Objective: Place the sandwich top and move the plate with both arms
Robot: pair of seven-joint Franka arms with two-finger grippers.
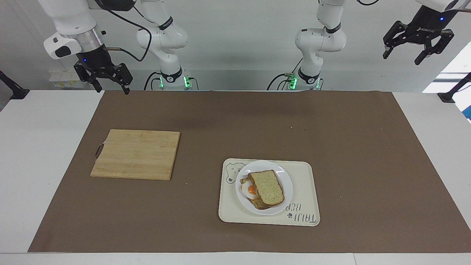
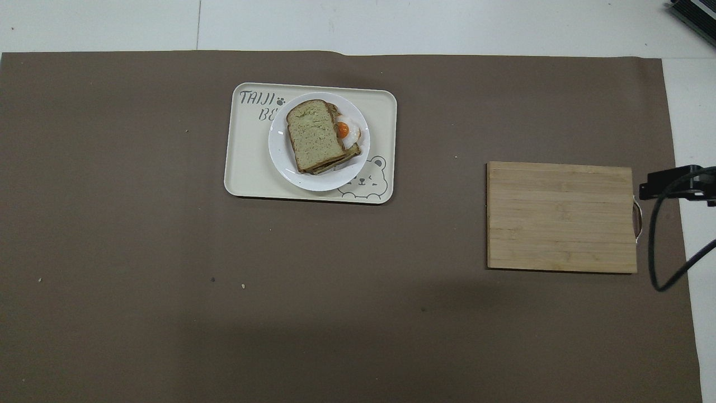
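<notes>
The sandwich top (image 1: pixel 267 187) – pale, speckled, brown-crusted – lies on the plate (image 1: pixel 285 180), rounded end pointing away from the robots. Left gripper (image 1: pixel 418 47) and right gripper (image 1: pixel 110 84) hang released – both empty

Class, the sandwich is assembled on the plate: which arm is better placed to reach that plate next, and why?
Probably the left. The plate on the tray lies toward its end; both the left gripper and right gripper hang open and raised.
</notes>
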